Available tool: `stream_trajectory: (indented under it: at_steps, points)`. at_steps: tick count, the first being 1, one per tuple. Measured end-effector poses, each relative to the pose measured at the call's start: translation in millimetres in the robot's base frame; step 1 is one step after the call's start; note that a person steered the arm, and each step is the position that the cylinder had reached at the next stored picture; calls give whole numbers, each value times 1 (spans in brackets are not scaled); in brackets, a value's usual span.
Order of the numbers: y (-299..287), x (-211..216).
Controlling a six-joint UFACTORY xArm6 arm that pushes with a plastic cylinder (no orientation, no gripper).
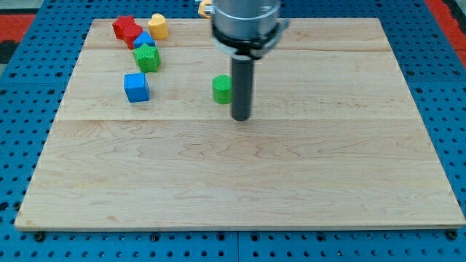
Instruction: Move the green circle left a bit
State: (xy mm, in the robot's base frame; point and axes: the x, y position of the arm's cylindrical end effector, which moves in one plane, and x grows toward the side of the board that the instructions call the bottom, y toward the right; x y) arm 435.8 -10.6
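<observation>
The green circle (221, 89) lies on the wooden board (240, 182), a little above the middle and left of centre. My tip (241, 117) stands just to the view's right of it and slightly lower, close to it or touching it; I cannot tell which. The rod partly hides the circle's right edge.
A cluster sits at the view's top left: a red star-like block (127, 30), a yellow block (158, 26), a small blue block (143, 41) and a green star-like block (147, 57). A blue cube (136, 86) lies to the view's left of the green circle. A small orange piece (204, 9) shows by the arm's body.
</observation>
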Motion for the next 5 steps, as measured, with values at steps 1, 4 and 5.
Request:
stream_trajectory:
  at_steps: [1,4,5]
  points:
    - [-57,1]
    - [23,-7]
    - [86,-29]
